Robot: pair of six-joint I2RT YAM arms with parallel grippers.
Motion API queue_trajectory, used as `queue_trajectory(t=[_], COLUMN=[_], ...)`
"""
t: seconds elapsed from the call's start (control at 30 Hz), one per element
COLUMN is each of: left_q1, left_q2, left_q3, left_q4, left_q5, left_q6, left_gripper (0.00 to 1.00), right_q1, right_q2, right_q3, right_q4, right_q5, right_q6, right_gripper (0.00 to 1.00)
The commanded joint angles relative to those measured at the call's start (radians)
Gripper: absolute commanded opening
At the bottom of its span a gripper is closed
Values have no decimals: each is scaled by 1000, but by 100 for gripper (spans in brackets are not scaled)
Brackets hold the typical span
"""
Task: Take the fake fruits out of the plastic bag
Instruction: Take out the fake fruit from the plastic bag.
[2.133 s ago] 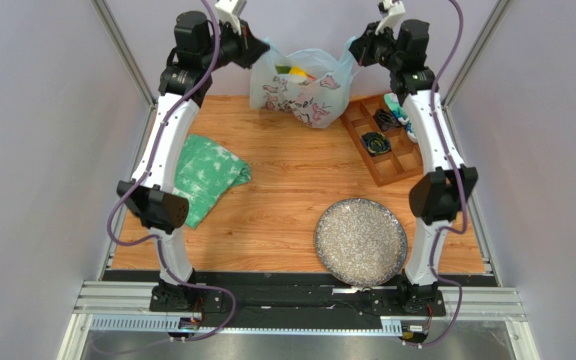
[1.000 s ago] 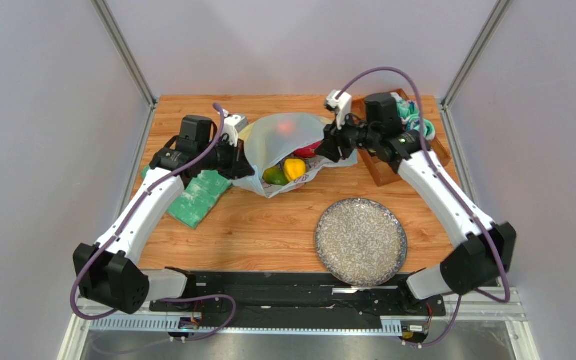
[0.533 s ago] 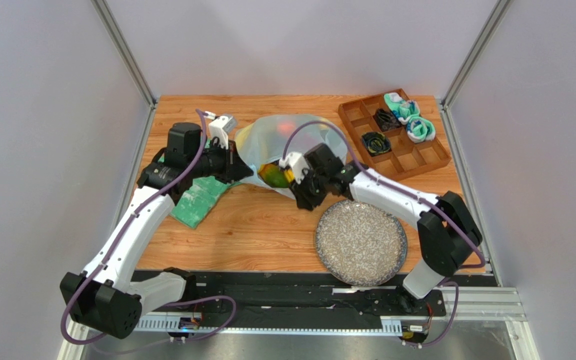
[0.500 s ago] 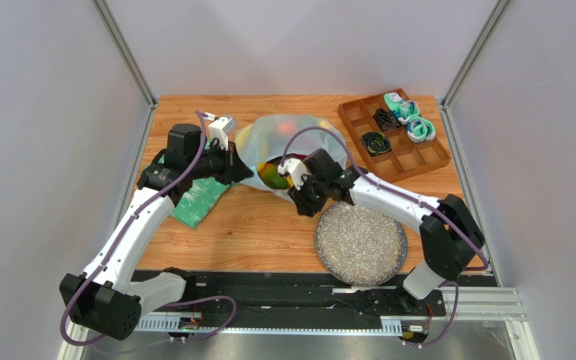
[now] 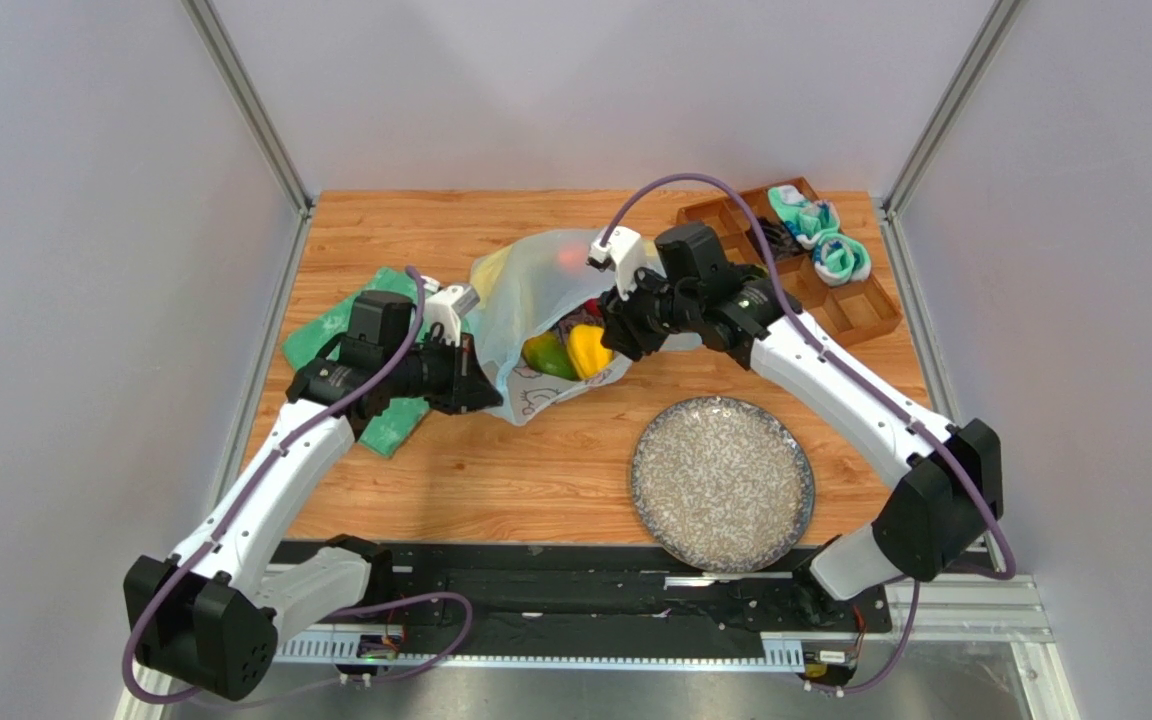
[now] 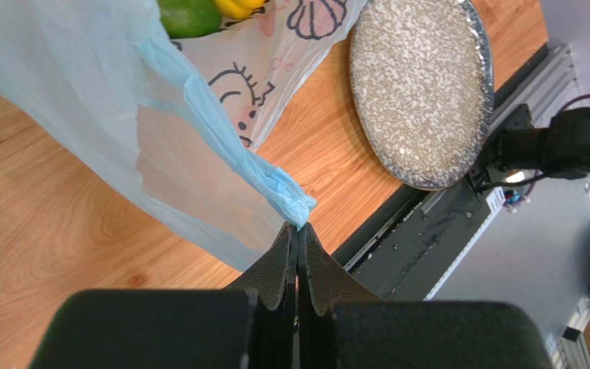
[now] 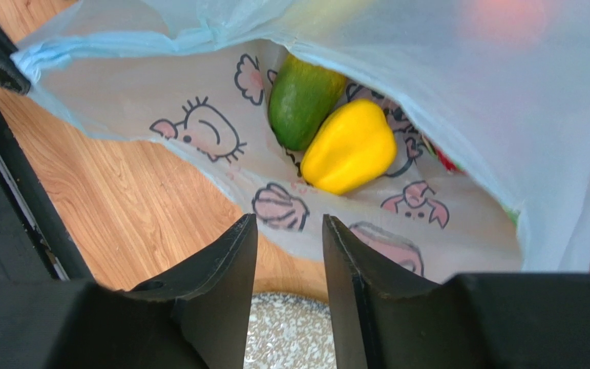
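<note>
The pale-blue plastic bag (image 5: pixel 537 293) lies on its side mid-table, mouth toward the front. A green fruit (image 5: pixel 548 356) and a yellow fruit (image 5: pixel 588 350) show in its mouth; in the right wrist view they are the green one (image 7: pixel 300 96) and the yellow one (image 7: pixel 350 146). A reddish fruit shows through the film (image 5: pixel 569 258). My left gripper (image 5: pixel 489 393) is shut on the bag's twisted handle (image 6: pixel 284 192), holding the mouth open. My right gripper (image 5: pixel 612 333) is open and empty, just above the bag's mouth near the yellow fruit.
A speckled round plate (image 5: pixel 722 483) sits at the front right. A wooden compartment tray (image 5: pixel 838 308) with rolled socks is at the back right. A green patterned cloth (image 5: pixel 342 338) lies under the left arm.
My right gripper has swung forward from the bag's back right to its right side. My left gripper has pulled the handle forward. The bag's mouth is wider.
</note>
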Motion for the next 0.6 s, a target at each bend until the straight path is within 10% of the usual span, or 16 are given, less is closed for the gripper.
queue_trajectory(t=[0.0,0.33,0.57], left_q1=[6,46,35], left_q2=[-27,-196,-184], left_q3=[18,-24,-36], left_q4=[47,-315,-197], left_q5=[157,306,190], left_q6=[34,71,-31], left_gripper=[0,0,13], right_q1=[-2,44,58], right_q2=[112,227,330], right_q3=[81,120,175], right_q4=[-58,-104,-107], right_q5=[10,107,205], right_q6=[-72,55,155], right_gripper=[43,58,77])
